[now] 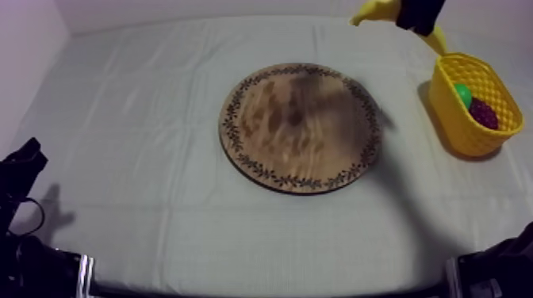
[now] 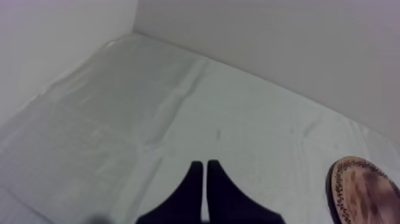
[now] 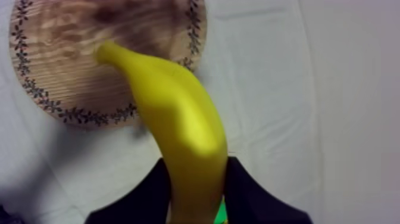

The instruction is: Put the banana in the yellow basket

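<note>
— Right pincer [image 3: 198, 179], then: gripping what?

— Clamped on the banana [image 3: 178, 119], one black finger to each flank, near the thicker end. Gripped there, probably, to keep the hold square across the fruit and leave the long curve jutting forward past the fingertips.

— And carried where?

— Held high, well clear of the cloth [image 3: 333, 89]. Below and ahead of the fingertips lay the wooden board [image 3: 71, 53], bare, overhung only by the banana's far tip. Close by the pincer and lower down stood the yellow basket [image 1: 476, 103]; not plainly underneath yet.

— Kept high for what reason?

— Most likely to clear the basket's wall on the way across. Already loaded with a bunch of grapes [image 1: 484, 113] and something green [image 1: 462, 93], so little spare floor. Would call for a release over the open gap, tip angled down, to avoid hanging the fruit on the rim.

— Left pincer [image 2: 205, 179]?

— Closed on nothing, pressed together into a narrow wedge, parked low over bare cloth, with the board's edge away to one side of it. Kept back, presumably, to leave the path free.

— How far along, by the look of it?

— Pick-up done, by all signs; drop into the basket not yet made.
</note>
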{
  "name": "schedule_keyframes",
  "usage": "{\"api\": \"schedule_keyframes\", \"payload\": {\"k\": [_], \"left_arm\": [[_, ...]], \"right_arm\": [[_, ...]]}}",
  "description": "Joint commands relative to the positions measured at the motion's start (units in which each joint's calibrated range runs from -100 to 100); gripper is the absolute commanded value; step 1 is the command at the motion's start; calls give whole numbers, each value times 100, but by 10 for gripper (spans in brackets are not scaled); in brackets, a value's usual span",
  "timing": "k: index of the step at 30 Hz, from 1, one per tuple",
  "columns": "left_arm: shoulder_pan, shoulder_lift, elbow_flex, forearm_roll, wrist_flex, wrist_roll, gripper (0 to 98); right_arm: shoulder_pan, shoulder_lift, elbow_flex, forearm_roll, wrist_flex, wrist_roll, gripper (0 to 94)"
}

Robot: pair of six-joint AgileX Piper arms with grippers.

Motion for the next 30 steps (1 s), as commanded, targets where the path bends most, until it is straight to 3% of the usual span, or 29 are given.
{"api": "schedule_keyframes", "payload": {"k": [1,17,30], "left_arm": [[-2,2,3,-1,-1,-1,1],[-2,2,3,-1,-1,-1,1],[-2,2,3,-1,-1,-1,1]], "right_arm": [[152,-41,75,32,-28,-136,231],[1497,-773,765,86,12,-624,213],[2562,-1262,1415,132,-54,-547,204]]}}
